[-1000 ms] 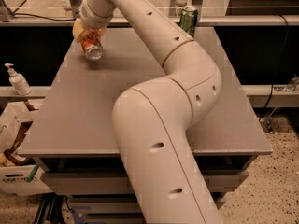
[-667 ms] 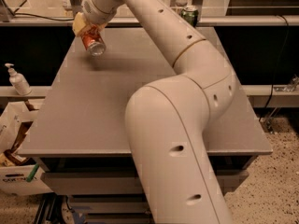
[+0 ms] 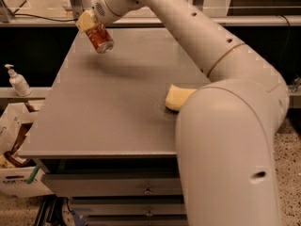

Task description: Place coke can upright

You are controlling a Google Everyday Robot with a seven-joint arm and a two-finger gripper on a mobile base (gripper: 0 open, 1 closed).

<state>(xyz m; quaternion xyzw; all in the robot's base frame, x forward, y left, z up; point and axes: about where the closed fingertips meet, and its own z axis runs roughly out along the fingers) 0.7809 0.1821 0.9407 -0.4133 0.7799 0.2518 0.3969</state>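
- The white robot arm's pincer point(image 3: 90, 24) hangs above the far left corner of the flat grey worktop point(image 3: 108, 112), pinching a small red aluminium coke can point(image 3: 100, 38).
- The can tilts, silver end down and rightward, clear of the worktop.
- A pale yellow wedge-shaped sponge point(image 3: 177, 98) lies on the worktop's right side, partly behind the arm.
- A white pump bottle point(image 3: 18, 81) stands beyond the worktop's left edge.

The pale arm point(image 3: 221, 74) bends up from lower right, its hand point(image 3: 92, 26) at far left clamped around the tilted coke can point(image 3: 100, 39)
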